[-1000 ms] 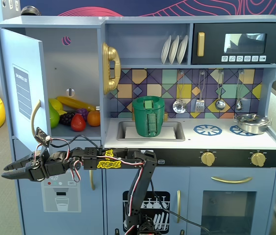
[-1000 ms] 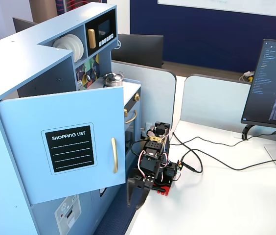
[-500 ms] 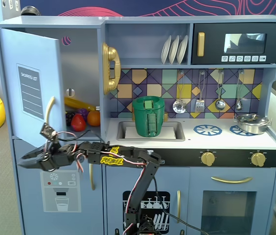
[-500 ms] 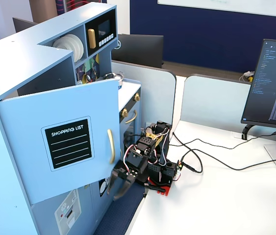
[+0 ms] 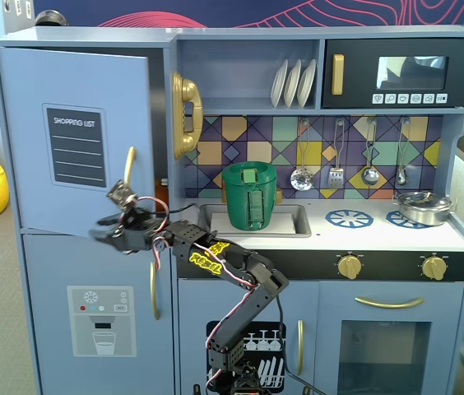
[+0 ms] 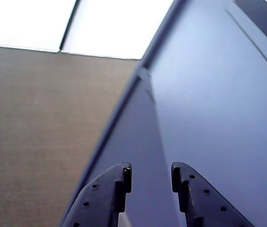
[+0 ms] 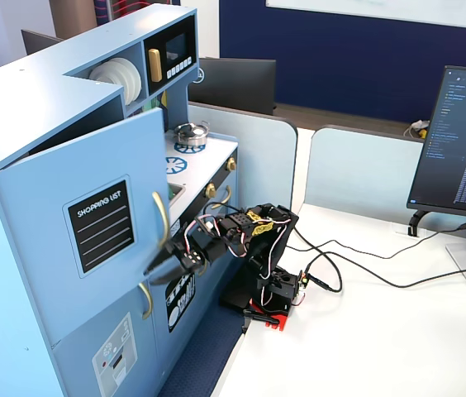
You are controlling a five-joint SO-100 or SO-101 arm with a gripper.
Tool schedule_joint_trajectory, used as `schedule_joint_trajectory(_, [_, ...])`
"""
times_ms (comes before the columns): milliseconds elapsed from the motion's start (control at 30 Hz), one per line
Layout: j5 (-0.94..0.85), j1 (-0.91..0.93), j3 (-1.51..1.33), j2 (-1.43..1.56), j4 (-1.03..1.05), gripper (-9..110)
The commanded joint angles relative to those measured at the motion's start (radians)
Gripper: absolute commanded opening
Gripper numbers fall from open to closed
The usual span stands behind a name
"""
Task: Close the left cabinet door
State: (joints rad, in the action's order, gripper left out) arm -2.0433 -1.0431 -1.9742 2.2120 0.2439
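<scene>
The left cabinet door [image 5: 76, 136] is a light blue panel with a black "SHOPPING LIST" board and a curved gold handle [image 5: 129, 169]. It stands ajar, its handle side swung out from the cabinet; this also shows in the other fixed view [image 7: 92, 223]. My gripper [image 5: 100, 231] is at the door's lower edge, just below the handle [image 7: 161, 217], and shows there too [image 7: 154, 270]. In the wrist view the gripper [image 6: 151, 177] is open and empty, pointing along the blue door face [image 6: 218, 118]. I cannot tell whether a finger touches the door.
Below is a second blue door with an ice-dispenser graphic [image 5: 100, 321]. A gold phone [image 5: 186, 115], a green pot [image 5: 249, 196] and the black microwave [image 5: 396, 74] lie to the right. The arm's base [image 7: 270, 289] stands on a white table with cables [image 7: 365, 265] and a monitor [image 7: 464, 141].
</scene>
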Motion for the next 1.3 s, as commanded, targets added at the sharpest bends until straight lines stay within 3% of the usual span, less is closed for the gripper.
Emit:
schedule_joint_trajectory(0, [-0.017,0.089,-0.009,0.061,-0.018,0])
schedule_joint_trajectory(467, [-0.067,0.318,0.061,-0.101,-0.167,0])
schedule_joint_trajectory(633, [-0.044,0.275,0.04,-0.061,-0.144,0])
schedule_joint_trajectory(833, [0.1,0.195,-0.043,0.126,0.084,0])
schedule_joint_trajectory(1000, [0.183,0.259,-0.195,0.33,0.305,0])
schedule_joint_trajectory(1133, [0.233,0.417,-0.339,0.499,0.486,0])
schedule_joint_trajectory(1267, [0.318,0.719,-0.449,0.557,0.736,0])
